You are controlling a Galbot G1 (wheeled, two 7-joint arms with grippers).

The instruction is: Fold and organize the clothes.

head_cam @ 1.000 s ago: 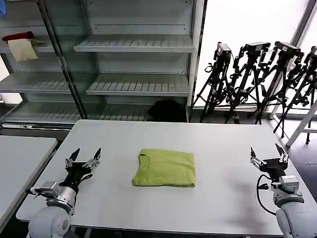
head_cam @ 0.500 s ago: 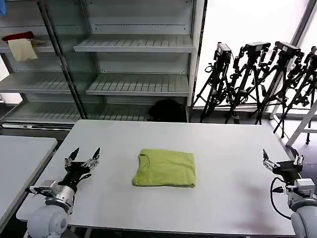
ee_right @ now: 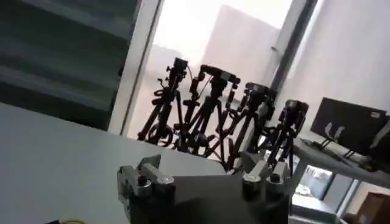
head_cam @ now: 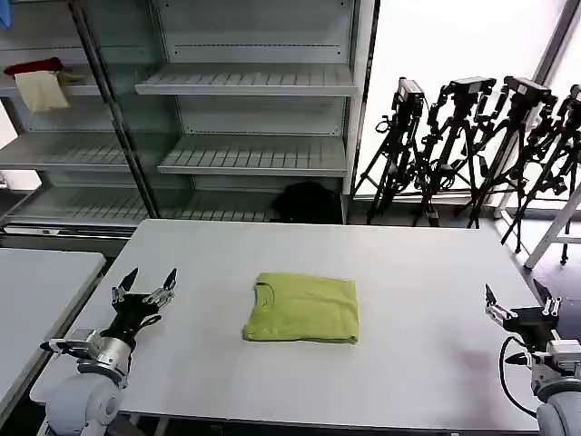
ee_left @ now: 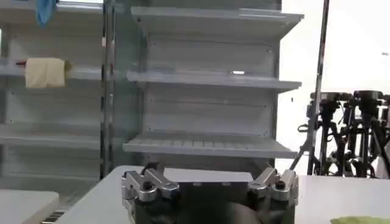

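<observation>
The lime-green T-shirt [head_cam: 302, 309] lies folded into a neat rectangle at the middle of the white table [head_cam: 399, 263], its ribbed neck at the left end. A sliver of it shows in the left wrist view [ee_left: 361, 220]. My left gripper [head_cam: 143, 283] hovers open over the table's left part, well left of the shirt, holding nothing. My right gripper [head_cam: 519, 300] stands open at the table's right edge, far from the shirt and empty. The left gripper [ee_left: 209, 176] and the right gripper [ee_right: 204, 168] both show spread jaws in their wrist views.
Metal shelving [head_cam: 245, 82] stands behind the table, with a red cloth [head_cam: 33, 66] and a cream cloth [head_cam: 41, 91] on an upper left shelf. Black tripods [head_cam: 472, 136] crowd the back right. A second table [head_cam: 36, 282] adjoins on the left.
My right gripper has drawn back to the right, away from the shirt, to the table's right edge. My left gripper has shifted slightly left. The shirt has not moved.
</observation>
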